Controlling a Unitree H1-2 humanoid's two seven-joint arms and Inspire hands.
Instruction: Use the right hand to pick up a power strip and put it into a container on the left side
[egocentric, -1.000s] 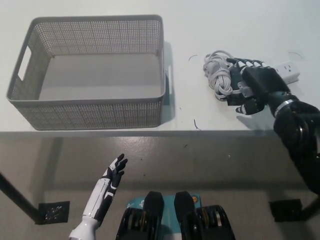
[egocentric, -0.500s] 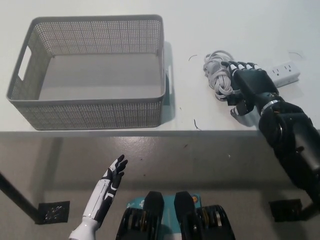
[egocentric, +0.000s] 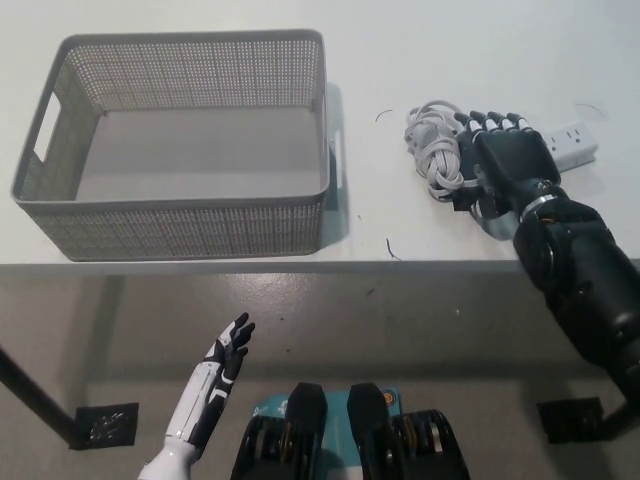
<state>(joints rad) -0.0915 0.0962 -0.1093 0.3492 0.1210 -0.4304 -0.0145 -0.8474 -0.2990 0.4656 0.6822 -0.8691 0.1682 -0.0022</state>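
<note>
A white power strip (egocentric: 570, 142) lies on the white table at the right, its coiled white cable (egocentric: 433, 146) bundled to its left. My black right hand (egocentric: 503, 163) lies over the middle of the strip, fingers spread and pointing away from me, between the coil and the strip's free end. It hides most of the strip's body, and no grasp shows. The grey mesh basket (egocentric: 180, 232) stands empty on the table's left side. My white left hand (egocentric: 222, 362) rests low at the lower left, below the table edge, fingers apart.
The table's front edge (egocentric: 300, 265) runs across the middle of the picture, with floor below it. A bare stretch of table lies between the basket and the cable coil. Black table feet (egocentric: 105, 423) sit on the floor at both lower corners.
My right hand first slid left and toward me, then shifted slightly away from me and settled over the strip. The strip, coil, basket and left hand stay put.
</note>
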